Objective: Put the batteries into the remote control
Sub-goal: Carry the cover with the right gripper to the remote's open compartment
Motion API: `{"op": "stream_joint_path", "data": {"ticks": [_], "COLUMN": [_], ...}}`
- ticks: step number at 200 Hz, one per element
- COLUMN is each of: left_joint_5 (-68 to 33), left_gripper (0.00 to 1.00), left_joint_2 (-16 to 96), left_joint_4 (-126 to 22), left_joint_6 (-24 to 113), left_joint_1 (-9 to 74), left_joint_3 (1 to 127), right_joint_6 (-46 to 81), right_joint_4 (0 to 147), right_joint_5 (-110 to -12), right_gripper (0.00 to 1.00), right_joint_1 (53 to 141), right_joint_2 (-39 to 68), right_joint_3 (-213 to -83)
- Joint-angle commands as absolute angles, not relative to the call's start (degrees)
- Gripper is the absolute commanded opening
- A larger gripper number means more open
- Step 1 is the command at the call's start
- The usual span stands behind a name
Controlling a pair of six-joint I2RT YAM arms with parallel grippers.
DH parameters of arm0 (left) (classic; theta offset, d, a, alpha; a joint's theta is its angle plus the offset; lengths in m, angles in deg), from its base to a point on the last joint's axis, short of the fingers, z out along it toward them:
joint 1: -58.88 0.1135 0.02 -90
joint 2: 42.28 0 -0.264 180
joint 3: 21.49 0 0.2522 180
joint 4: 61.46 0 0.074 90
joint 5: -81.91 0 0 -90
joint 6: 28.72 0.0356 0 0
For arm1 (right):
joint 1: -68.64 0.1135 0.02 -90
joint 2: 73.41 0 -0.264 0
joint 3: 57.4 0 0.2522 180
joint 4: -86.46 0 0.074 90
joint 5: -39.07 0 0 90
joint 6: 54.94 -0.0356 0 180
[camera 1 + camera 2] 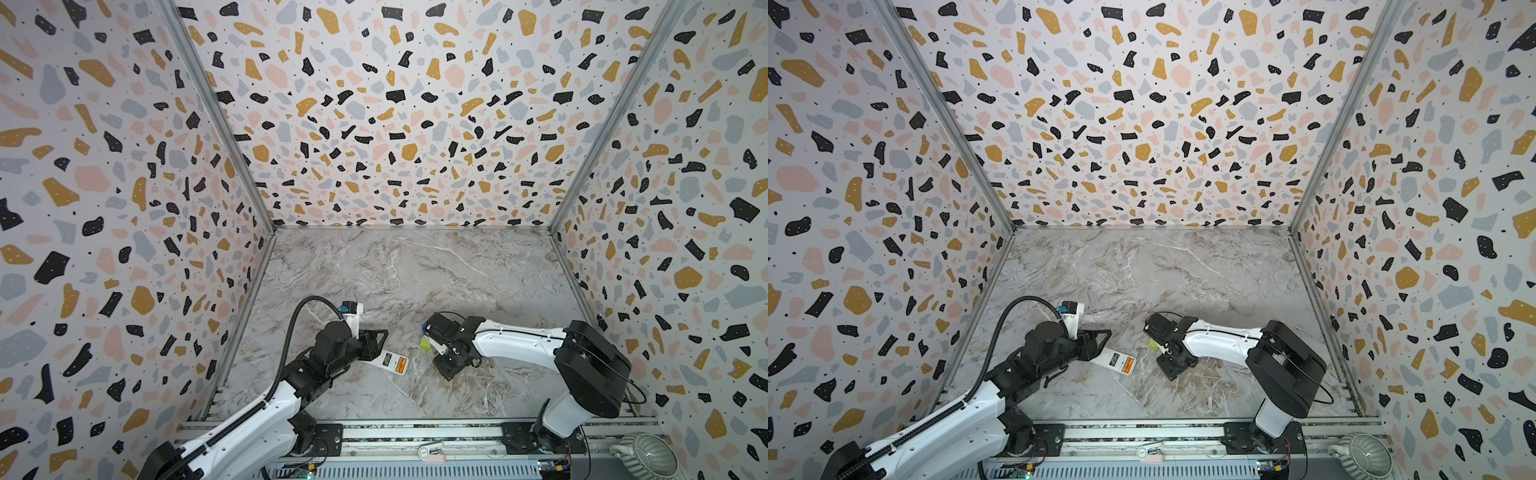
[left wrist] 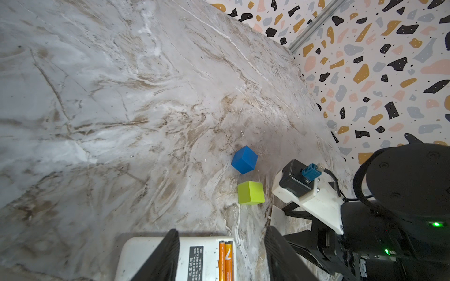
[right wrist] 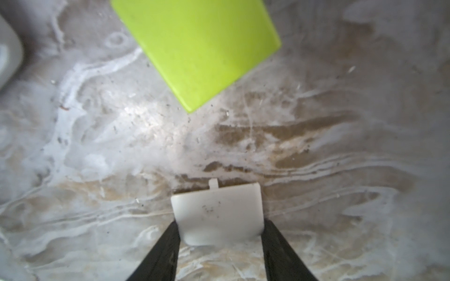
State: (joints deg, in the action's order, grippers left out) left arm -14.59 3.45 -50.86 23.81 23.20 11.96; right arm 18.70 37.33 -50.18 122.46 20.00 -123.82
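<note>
The remote control (image 1: 392, 361) (image 1: 1117, 360) (image 2: 207, 242) lies on the marble table with its white back up and its battery bay uncovered. Two orange batteries (image 2: 225, 261) (image 1: 400, 367) sit side by side in that bay. My left gripper (image 2: 221, 231) (image 1: 376, 340) hangs open over the remote, one finger above its back and the other past its edge over the table. My right gripper (image 3: 220, 222) (image 1: 432, 345) is low on the table to the right, shut on a small white cover piece (image 3: 216, 209) (image 2: 276, 216) by its two side edges.
A green cube (image 1: 424, 343) (image 2: 250, 192) (image 3: 202, 46) stands just ahead of the right gripper, with a blue cube (image 2: 244, 159) beside it. Terrazzo walls close in three sides. A ribbed ceramic pot (image 1: 646, 455) sits on the front rail at right.
</note>
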Motion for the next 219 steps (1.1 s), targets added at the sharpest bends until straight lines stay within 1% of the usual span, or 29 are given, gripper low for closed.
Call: {"op": "stream_joint_path", "data": {"ticks": [1,52,90,116,141,172,219], "left_joint_5": [-14.02,-13.26,-8.67,-6.36,-7.22,-9.04,-9.64], "left_gripper": [0.58,0.58,0.58,0.55,0.52,0.53,0.54], "left_joint_2": [3.5,3.04,2.91,4.39,6.31,6.26,6.19], "left_joint_4": [-52.97,-51.74,-45.18,-42.49,-42.51,-43.01,-42.84], "left_joint_6": [23.4,23.56,24.55,23.0,21.41,20.41,19.66], "left_joint_1": [23.55,23.55,23.89,25.13,27.43,30.15,30.66], "left_joint_3": [11.28,11.3,12.92,12.45,10.89,9.08,7.8], "right_joint_6": [19.49,23.51,27.97,31.31,34.62,37.36,39.05], "right_joint_4": [36.51,37.58,39.66,41.07,41.45,42.33,42.4], "right_joint_5": [-48.76,-47.52,-47.28,-48.49,-49.35,-50.34,-52.75], "right_gripper": [0.51,0.41,0.39,0.38,0.38,0.37,0.36], "right_joint_1": [123.59,127.73,129.57,130.06,130.17,130.26,130.57], "right_joint_2": [20.35,22.84,22.88,21.87,22.12,23.26,26.84], "right_joint_3": [-124.29,-126.95,-128.57,-129.62,-131.4,-133.87,-137.41]}}
